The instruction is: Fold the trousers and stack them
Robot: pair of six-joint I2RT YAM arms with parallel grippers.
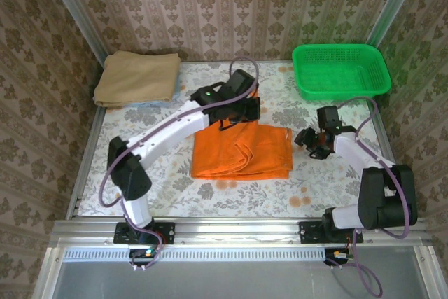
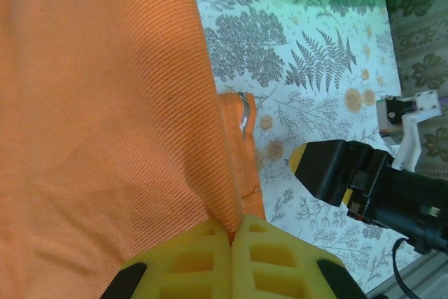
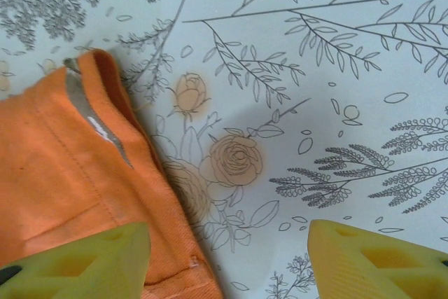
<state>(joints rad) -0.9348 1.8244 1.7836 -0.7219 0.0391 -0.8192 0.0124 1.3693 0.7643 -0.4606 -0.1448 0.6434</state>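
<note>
Trousers, bright orange, lie partly folded, with one part held high by the left claw, around the middle of the counter, which carries a grey leaf and flower print. The fold has a few soft ridges running along its length, and its right edge is slightly uneven.

The left arm stretches diagonally from its base to the far edge of the fold. From the left wrist, the left claw has its yellow fingers pressed together, with the orange cloth pinched between their tips and creases running out from that spot. Just beyond, a short grey strip shows at a corner of the cloth.

The right arm bends in from the right side, its wrist close to the right edge of the fold. The right claw stands with its fingers apart and holds nothing: one finger hangs over the orange corner, the other over bare counter. Whether either finger touches down I cannot tell.

A green basket sits at the far right corner, well apart from the trousers. A folded tan cloth lies at the far left corner.
</note>
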